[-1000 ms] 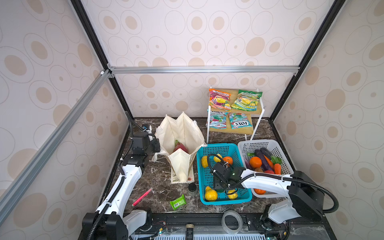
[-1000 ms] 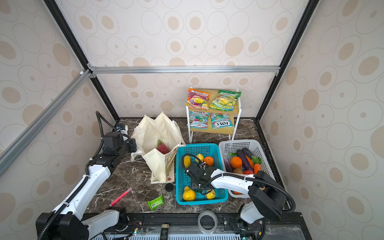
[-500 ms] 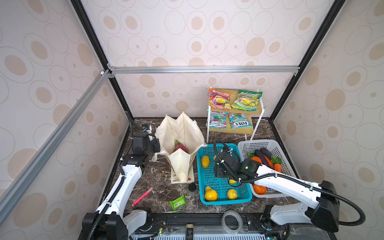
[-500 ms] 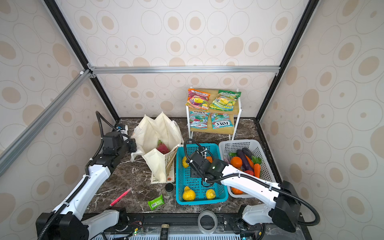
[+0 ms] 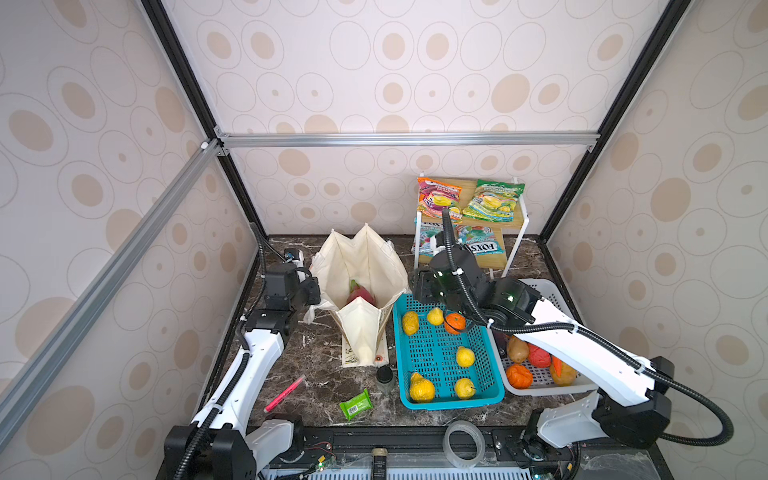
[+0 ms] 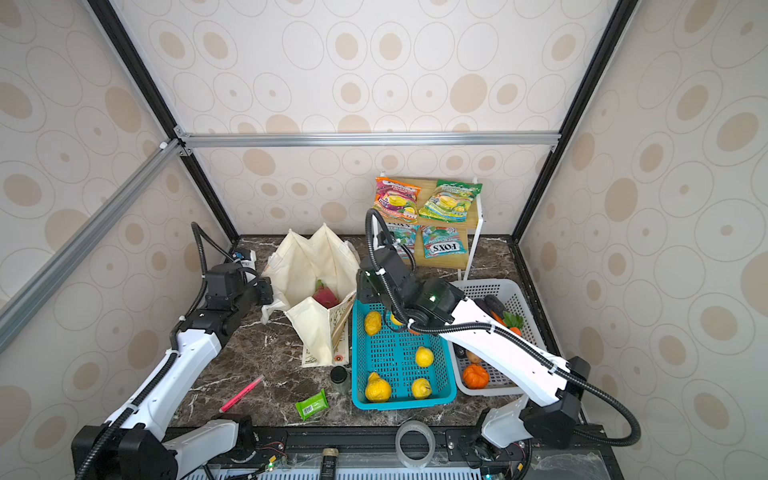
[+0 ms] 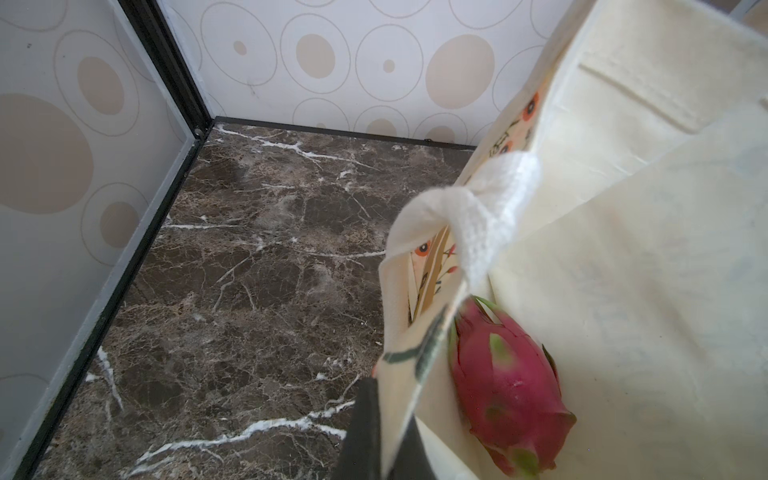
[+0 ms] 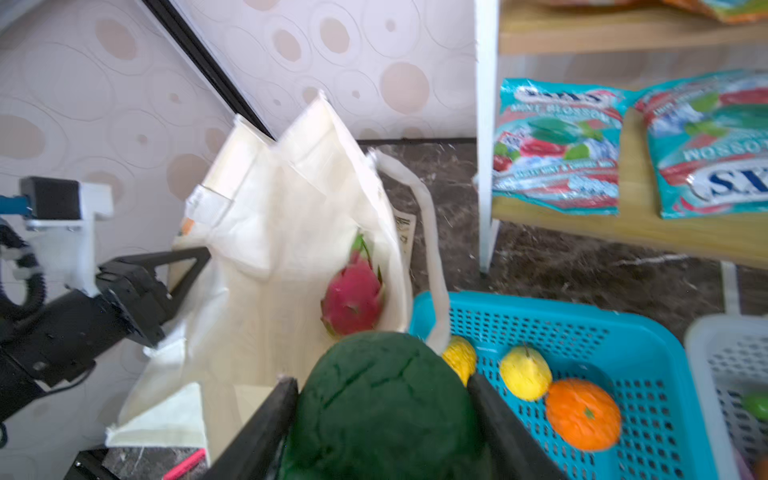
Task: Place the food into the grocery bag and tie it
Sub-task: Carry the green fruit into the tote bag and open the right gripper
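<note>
Marble tabletop (image 5: 320, 365): green ball (image 8: 382, 419) (bottom cropped) fills right claw (image 8: 381, 380).

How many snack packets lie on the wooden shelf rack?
4. On the top shelf: orange-red packet, green packet. On the lower shelf: teal FOX'S packet and a second teal packet, partly covered. Others may be hidden.

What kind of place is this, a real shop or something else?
Likely a robot test booth staged as a grocery: aluminium frame, a shelf with snack packets, a blue basket of toy fruit beside a canvas tote.
</note>
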`<state>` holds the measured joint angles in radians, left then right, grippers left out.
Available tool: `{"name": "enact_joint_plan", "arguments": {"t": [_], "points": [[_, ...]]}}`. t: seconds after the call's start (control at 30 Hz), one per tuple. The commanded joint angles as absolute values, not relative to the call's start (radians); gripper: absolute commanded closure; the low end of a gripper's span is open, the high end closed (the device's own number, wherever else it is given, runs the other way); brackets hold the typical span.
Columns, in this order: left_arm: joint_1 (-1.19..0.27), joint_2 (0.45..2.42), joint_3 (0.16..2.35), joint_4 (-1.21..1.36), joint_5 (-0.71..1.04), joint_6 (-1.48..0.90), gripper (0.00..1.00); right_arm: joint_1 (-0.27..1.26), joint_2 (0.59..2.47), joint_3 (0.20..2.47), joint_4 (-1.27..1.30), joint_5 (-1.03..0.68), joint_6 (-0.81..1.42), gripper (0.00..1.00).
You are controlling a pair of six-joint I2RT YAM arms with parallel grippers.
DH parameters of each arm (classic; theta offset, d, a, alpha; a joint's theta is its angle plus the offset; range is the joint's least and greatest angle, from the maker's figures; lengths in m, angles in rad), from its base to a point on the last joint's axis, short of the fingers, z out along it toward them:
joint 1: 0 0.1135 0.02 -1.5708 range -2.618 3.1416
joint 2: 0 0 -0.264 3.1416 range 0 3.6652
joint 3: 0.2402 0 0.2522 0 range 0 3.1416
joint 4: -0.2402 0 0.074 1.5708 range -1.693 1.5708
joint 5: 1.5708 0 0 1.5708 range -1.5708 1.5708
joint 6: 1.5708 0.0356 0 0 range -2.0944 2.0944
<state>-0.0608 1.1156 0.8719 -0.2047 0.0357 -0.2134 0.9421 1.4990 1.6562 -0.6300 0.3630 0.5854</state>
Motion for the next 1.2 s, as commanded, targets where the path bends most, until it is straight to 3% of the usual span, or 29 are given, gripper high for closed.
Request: {"name": "enact_joint_plan", "arguments": {"t": [0.0, 0.23, 0.53, 1.17], "points": [[-0.06, 1.091, 0.881, -0.196, 0.033, -0.214, 1.0, 0.943, 1.604, 1.742, -0.58, 0.288, 0.533, 0.41], [-0.06, 1.101, 0.886, -0.206, 0.042, -0.219, 1.0, 0.943, 1.904, 2.012, -0.69, 0.257, 0.541, 0.4], [-0.058, 1.111, 0.886, -0.205, 0.045, -0.221, 1.0, 0.943, 2.161, 2.086, -0.721, 0.153, 0.582, 0.4], [-0.058, 1.109, 0.884, -0.207, 0.026, -0.218, 1.0, 0.931, 2.34, 2.083, -0.696, 0.019, 0.652, 0.4]]}}
